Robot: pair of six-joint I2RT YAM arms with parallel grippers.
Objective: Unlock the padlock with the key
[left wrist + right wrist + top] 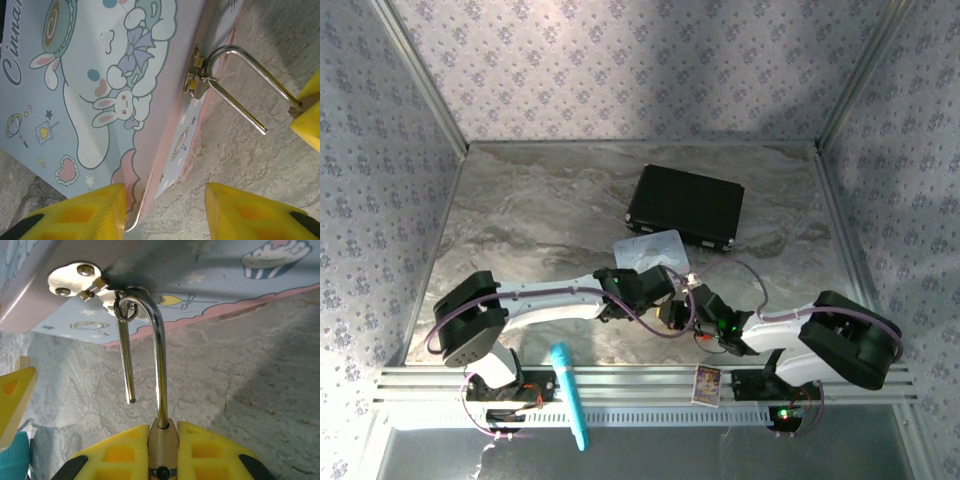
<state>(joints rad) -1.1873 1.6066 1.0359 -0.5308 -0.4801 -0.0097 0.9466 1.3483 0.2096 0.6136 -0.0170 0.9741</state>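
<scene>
The padlock (162,442) has a small brass body pinched between the yellow fingers of my right gripper (162,440). Its silvery shackle (159,350) stands open: the free leg is out of the body and the bend hooks through the ring of the hasp (75,277) on the pastel cartoon tin (200,270). My left gripper (165,210) is open, straddling the tin's near corner (135,200), with the left fingertip (95,210) against the lid edge. In the left wrist view the shackle (250,65) runs right from the hasp (192,75). The key is hidden.
The tin (650,250) lies mid-table on the marble top, both grippers meeting just in front of it. A black case (686,205) sits behind it. A teal tool (570,395) and a small card (707,384) rest on the front rail. Patterned walls enclose three sides.
</scene>
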